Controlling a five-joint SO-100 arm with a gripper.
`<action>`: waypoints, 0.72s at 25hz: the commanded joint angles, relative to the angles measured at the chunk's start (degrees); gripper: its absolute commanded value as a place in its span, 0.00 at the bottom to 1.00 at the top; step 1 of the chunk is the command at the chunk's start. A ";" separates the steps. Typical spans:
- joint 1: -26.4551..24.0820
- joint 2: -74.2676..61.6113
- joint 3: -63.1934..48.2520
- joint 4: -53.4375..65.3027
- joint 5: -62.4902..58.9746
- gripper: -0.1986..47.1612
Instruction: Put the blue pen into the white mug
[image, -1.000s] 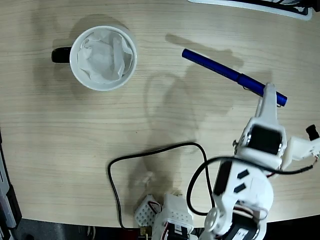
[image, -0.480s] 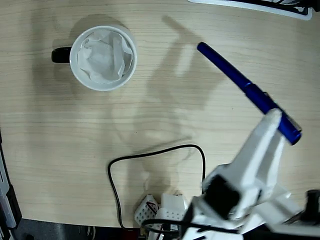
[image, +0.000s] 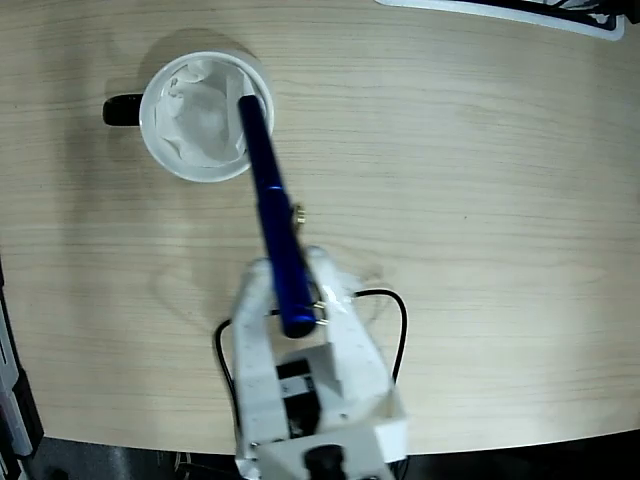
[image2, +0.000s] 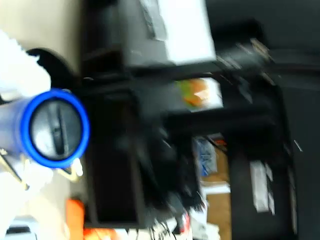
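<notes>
1. Fixed view: the blue pen (image: 272, 205) is lifted off the table (image: 480, 150), held near its lower end by the gripper (image: 297, 300). The fingers are closed around the barrel; the pen juts past them toward the camera.
2. The pen's far tip appears over the right part of the opening of the white mug (image: 207, 116), above the crumpled paper lining. I cannot tell whether the tip is already below the rim or only above it.
3. The mug stands upright at upper left, with its black handle pointing left.
4. Wrist view: blurred. The pen's butt end (image2: 56, 128) fills the left side as a blue ring with a dark centre. The white of the gripper's fingers shows at far left.
5. Progress, as judged: pick-up and carry done; the pen is lined up with the mug. Left: tip it steeper, lower it, let go.
6. Writing: none legible. Background clutter in the wrist view is too smeared to read.
</notes>
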 joint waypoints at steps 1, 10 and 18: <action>-2.99 2.64 2.90 -2.55 -3.43 0.01; -7.38 -2.81 11.34 -8.00 -4.75 0.01; -8.61 -7.38 16.87 -11.25 -4.66 0.01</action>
